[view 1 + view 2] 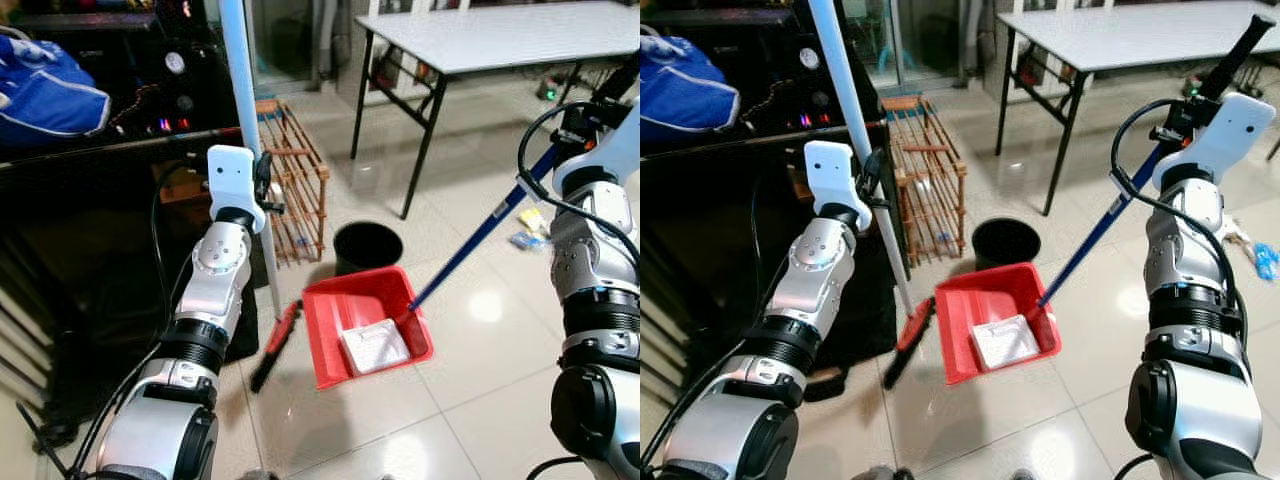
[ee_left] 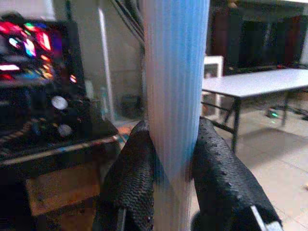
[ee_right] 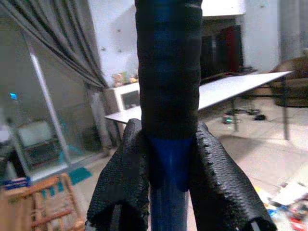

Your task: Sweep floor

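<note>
Now the left gripper [image 2: 168, 180] clamps the broom [image 1: 276, 346], the right gripper [image 3: 168, 168] clamps the dustpan [image 1: 352, 320] handle; best keep the pan flat so the wrapper [image 1: 373, 346] stays in.

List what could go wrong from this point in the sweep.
The white wrapper lies loose in the red dustpan; lifting by the long blue handle, clamped in the right gripper, could tip it back out. The black bin stands right behind the pan, so a push forward might knock it. The broom head rests beside the pan's edge; a stroke from the left gripper on the pale pole could shove the pan aside.
</note>
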`<state>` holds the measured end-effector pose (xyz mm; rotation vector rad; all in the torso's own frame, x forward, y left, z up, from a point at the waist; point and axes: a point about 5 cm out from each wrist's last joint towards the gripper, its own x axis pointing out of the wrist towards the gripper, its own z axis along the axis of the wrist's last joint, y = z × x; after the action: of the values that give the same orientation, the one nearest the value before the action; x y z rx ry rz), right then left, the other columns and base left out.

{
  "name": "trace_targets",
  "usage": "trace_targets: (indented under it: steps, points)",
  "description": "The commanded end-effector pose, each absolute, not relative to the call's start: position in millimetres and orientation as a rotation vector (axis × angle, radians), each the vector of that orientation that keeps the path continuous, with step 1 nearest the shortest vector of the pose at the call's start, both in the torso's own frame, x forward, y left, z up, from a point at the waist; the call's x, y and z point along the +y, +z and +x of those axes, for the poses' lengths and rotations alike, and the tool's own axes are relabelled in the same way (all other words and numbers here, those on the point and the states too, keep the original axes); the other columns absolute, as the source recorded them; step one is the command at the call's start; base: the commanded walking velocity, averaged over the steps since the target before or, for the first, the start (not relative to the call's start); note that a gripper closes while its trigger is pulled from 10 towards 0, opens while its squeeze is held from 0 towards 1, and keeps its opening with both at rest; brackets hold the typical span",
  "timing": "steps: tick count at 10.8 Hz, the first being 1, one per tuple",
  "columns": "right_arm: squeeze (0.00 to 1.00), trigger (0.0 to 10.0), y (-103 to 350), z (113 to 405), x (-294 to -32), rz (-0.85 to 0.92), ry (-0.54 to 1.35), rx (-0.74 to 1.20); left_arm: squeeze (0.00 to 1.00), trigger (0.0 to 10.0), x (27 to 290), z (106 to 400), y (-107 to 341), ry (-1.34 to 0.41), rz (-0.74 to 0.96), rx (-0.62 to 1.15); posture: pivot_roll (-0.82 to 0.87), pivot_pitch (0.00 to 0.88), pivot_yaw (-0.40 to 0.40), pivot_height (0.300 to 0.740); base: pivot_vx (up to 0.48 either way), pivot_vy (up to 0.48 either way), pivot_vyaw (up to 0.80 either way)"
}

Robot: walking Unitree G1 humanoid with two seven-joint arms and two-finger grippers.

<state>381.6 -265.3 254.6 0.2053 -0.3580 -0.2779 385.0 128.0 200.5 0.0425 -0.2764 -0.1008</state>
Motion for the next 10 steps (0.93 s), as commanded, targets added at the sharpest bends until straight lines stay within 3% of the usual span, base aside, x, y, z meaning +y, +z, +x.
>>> trace_targets:
  steps: [1, 2, 3, 10]
  points:
    - [0.00, 10.0, 273.2, 379.9, -265.4, 0.215, -0.268, -0.431, 0.00, 10.0, 127.0, 385.0, 214.7, -0.106, 0.050, -0.335, -0.03, 0.132, 0.074, 0.740, 0.000, 0.000, 0.00]
    - [0.00, 10.0, 273.3, 379.8, -265.3, 0.216, -0.268, -0.431, 0.00, 10.0, 126.9, 385.0, 214.8, -0.106, 0.050, -0.335, -0.03, 0.000, 0.000, 0.740, 0.000, 0.000, 0.00]
    - [0.00, 10.0, 184.0, 375.3, -261.7, 0.181, -0.282, -0.188, 0.00, 10.0, 133.5, 384.7, 154.8, -0.124, -0.013, -0.105, -0.02, 0.000, 0.000, 0.740, 0.000, 0.000, 0.00]
    - [0.00, 10.0, 174.6, 373.0, -264.3, 0.182, -0.299, -0.178, 0.00, 10.0, 136.3, 386.0, 150.9, -0.120, -0.018, -0.093, -0.02, 0.000, 0.000, 0.740, 0.104, 0.000, 0.00]
